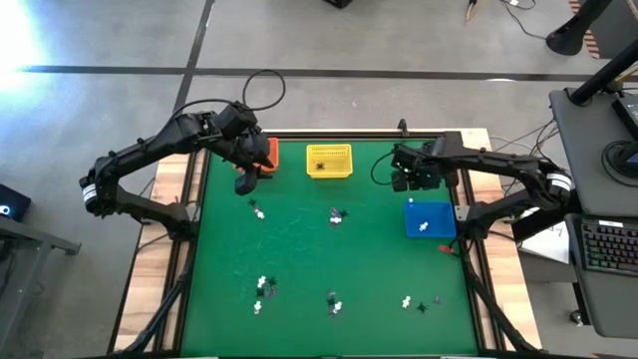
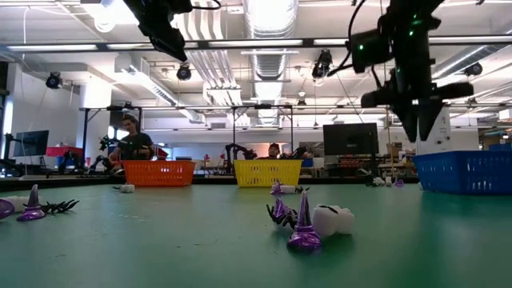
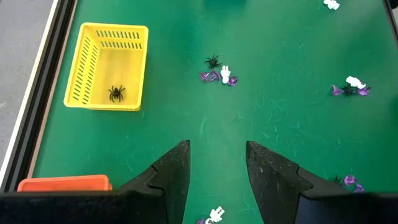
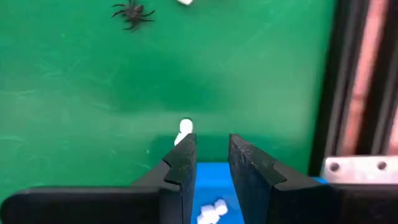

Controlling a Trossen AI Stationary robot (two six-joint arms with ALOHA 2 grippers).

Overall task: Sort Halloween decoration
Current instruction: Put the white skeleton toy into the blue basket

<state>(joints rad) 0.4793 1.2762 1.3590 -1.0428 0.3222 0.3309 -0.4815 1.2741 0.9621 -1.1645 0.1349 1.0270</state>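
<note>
light: bright overhead | glare: upper-left floor | right wrist: blurred

Three baskets: one orange [image 1: 265,155], one yellow [image 1: 329,161], one blue [image 1: 430,218]. One black spider [image 3: 116,93] lies in the yellow. About five trinket clusters [image 1: 337,216] dot the tabletop [image 1: 299,249]. Two arms.

Spider [image 3: 116,93] in middle basket [image 3: 99,46], trinkets [image 1: 336,216] before it

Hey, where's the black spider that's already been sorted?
The black spider lies inside the yellow basket, at the table's far edge between the orange basket and the right gripper.
</note>
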